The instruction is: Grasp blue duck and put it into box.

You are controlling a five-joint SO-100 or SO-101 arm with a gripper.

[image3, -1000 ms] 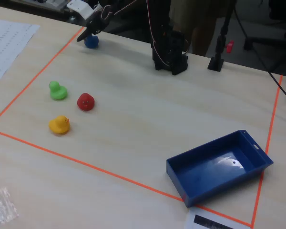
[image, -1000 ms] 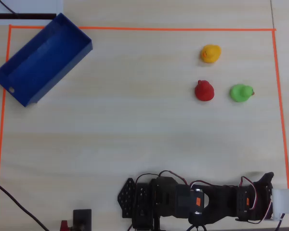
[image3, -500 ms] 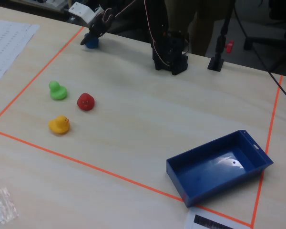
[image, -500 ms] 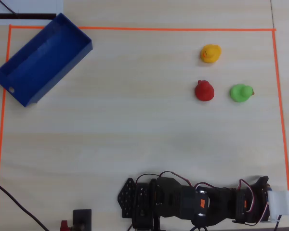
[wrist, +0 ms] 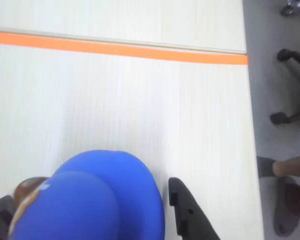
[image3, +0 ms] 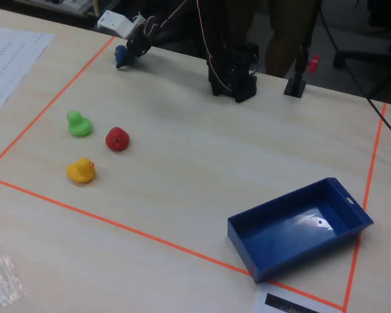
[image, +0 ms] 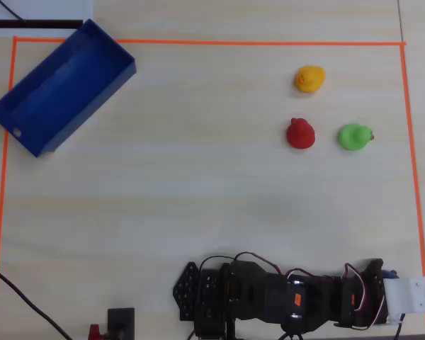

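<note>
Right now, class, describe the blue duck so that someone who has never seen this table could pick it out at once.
Start in the fixed view at the orange tape outline on the pale table and follow it to the far left corner, at the arm's gripper end. There the blue duck sits between the dark fingers. It is the only blue toy, apart from the green duck, red duck and yellow duck.

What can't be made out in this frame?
- Blue duck: its lower part cut off by the wrist view's bottom edge; tiny in the fixed view; hidden beneath the arm in the overhead view.
- Gripper: too small in the fixed view to judge contact.
- Box: absent from the wrist view.
</note>
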